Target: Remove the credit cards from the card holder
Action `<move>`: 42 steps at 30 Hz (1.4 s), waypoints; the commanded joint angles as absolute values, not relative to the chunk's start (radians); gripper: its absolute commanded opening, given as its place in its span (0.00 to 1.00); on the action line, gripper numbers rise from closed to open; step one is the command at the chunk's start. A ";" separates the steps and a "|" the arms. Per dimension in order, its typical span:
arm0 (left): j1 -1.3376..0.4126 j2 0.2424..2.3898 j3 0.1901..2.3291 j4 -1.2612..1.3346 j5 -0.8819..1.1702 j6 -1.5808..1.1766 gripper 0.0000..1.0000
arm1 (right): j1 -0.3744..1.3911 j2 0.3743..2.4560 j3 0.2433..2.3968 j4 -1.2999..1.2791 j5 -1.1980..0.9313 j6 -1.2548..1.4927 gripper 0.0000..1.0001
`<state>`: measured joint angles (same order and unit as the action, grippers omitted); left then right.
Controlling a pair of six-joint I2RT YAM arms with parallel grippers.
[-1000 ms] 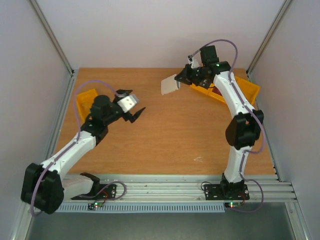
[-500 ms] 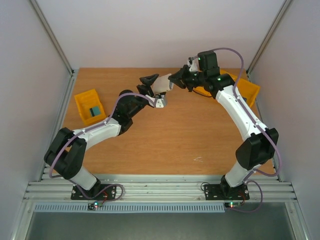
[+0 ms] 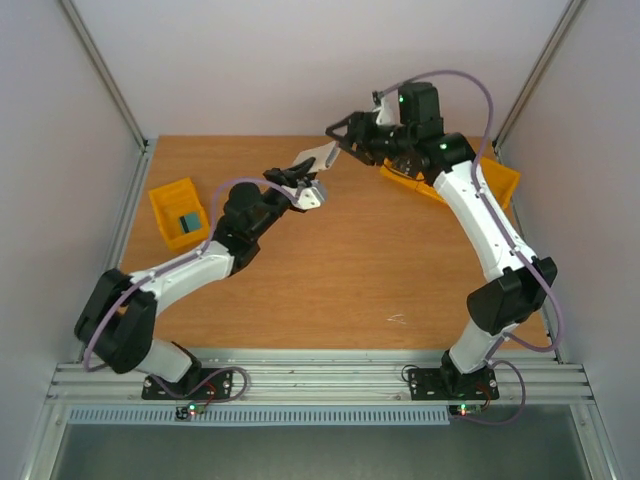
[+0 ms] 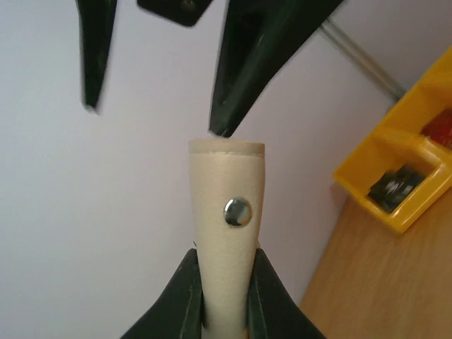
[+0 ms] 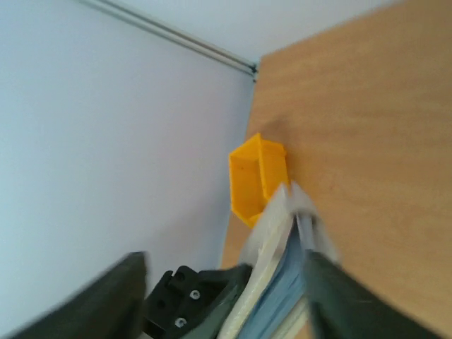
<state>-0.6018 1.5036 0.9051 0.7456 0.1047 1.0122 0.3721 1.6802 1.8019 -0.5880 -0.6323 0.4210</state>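
The left gripper (image 4: pixel 224 268) clenches the near end of the grey-beige folding card holder (image 4: pixel 226 191), aloft over the wooden table's (image 3: pixel 350 270) far middle, the right gripper (image 4: pixel 155 116) spread slack at its far edge, and a teal card already lies in the left yellow bin

The card holder (image 4: pixel 226 247) looks like matt, finely pebbled cream leather, with a shiny metal snap stud (image 4: pixel 237 212). My left fingers (image 4: pixel 186 298) are dark, smooth plastic with a dull sheen. The yellow bin (image 4: pixel 367 194) is glossy plastic, the table (image 4: pixel 381 289) matt wood grain.
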 commanded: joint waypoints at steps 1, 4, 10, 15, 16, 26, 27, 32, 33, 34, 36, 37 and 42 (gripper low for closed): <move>-0.541 1.335 0.972 0.570 0.207 0.551 0.00 | 0.345 1.698 2.037 -0.780 -0.658 0.039 0.91; -0.409 1.307 0.992 0.533 0.520 -0.061 0.00 | 0.294 1.668 2.068 -0.788 -0.781 -0.136 0.98; -0.406 1.246 0.958 0.606 0.586 -0.531 0.00 | 0.287 1.643 2.043 -0.763 -1.132 -0.294 0.99; -0.453 1.167 0.927 0.667 0.674 -0.536 0.00 | 0.428 1.612 2.038 -0.760 -1.066 -0.456 0.98; -0.453 1.157 0.926 0.669 0.672 -0.537 0.00 | 0.447 1.608 2.052 -0.767 -1.084 -0.481 0.98; -0.450 1.031 0.888 0.669 0.702 -0.570 0.00 | 0.456 1.587 2.072 -0.844 -1.151 -0.439 0.93; -0.452 1.020 0.887 0.671 0.711 -0.564 0.00 | 0.467 1.583 2.068 -0.841 -1.150 -0.437 0.93; -0.476 0.994 0.882 0.651 0.718 -0.558 0.00 | 0.549 1.605 2.113 -0.878 -1.115 -0.451 0.84; -0.478 0.991 0.882 0.648 0.717 -0.555 0.00 | 0.552 1.605 2.113 -0.877 -1.115 -0.447 0.72; -0.480 0.988 0.882 0.646 0.718 -0.553 0.00 | 0.553 1.602 2.108 -0.875 -1.111 -0.443 0.60; -0.483 0.985 0.883 0.645 0.724 -0.555 0.00 | 0.556 1.591 2.096 -0.865 -1.114 -0.426 0.32; -0.485 0.985 0.884 0.644 0.725 -0.556 0.00 | 0.559 1.584 2.087 -0.854 -1.118 -0.416 0.19; -0.486 0.973 0.878 0.620 0.703 -0.556 0.09 | 0.564 1.535 2.045 -0.830 -1.103 -0.425 0.01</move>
<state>-0.4847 0.9916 0.8841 0.6014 0.7219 -0.5751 0.5510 1.5948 2.0602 -0.8410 -1.0958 -0.4393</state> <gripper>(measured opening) 0.118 0.055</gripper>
